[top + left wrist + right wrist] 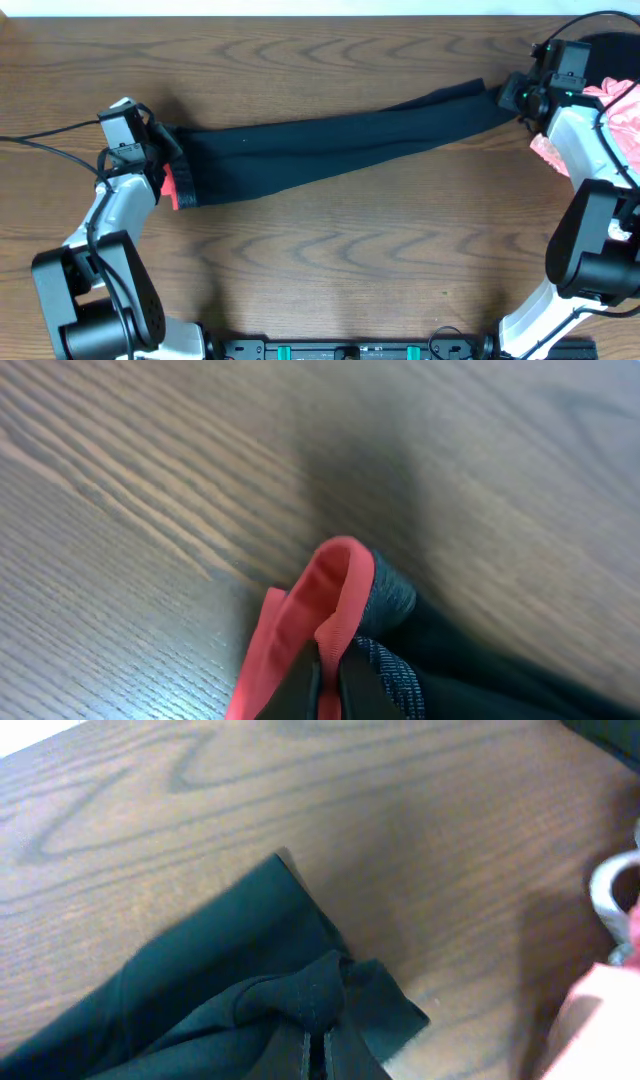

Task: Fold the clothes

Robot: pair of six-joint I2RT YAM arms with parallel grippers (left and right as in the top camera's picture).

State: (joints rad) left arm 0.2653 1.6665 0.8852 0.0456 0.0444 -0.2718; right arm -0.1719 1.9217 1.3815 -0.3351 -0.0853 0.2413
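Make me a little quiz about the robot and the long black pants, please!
1. True or false: the leggings lie stretched out from the left claw to the right claw.
2. Pick one. What is the left claw pinching?
A. the coral-red waistband
B. a cuff at the end of a leg
C. nothing at all
3. Fill the gap: the pink garment lies at the ____ arm's side of the table.

Key: 1 true. 2 A. 3 right.
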